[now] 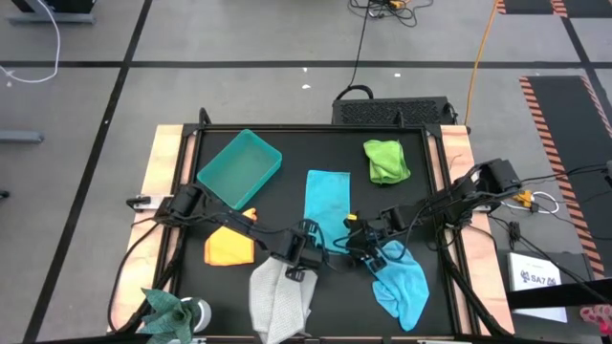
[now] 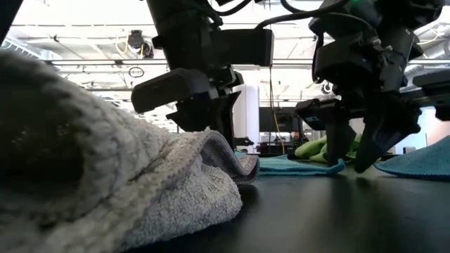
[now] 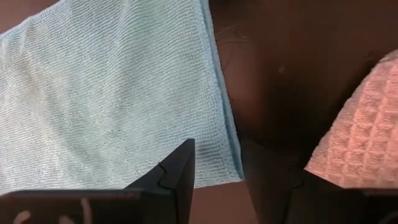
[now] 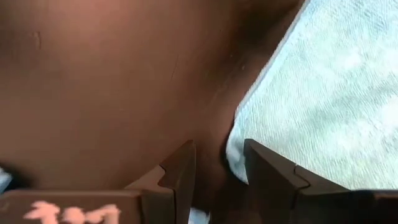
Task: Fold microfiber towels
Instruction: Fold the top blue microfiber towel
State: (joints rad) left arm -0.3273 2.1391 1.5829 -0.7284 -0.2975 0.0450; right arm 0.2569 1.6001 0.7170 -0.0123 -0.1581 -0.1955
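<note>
Teal towel [image 1: 327,201] lying flat in the middle of the black desk [image 1: 430,182], left gripper [image 1: 308,250] and right gripper [image 1: 356,247] low at its near corners, fingers apart on both, grey towel [image 1: 280,301] bunched near the front edge, orange towel [image 1: 229,246] by the teal bin [image 1: 238,168]

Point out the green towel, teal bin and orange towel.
green towel [image 1: 386,161]: high view, middle of the crumpled cloth.
teal bin [image 1: 269,154]: high view, its far rim.
orange towel [image 1: 229,247]: high view, centre.
</note>
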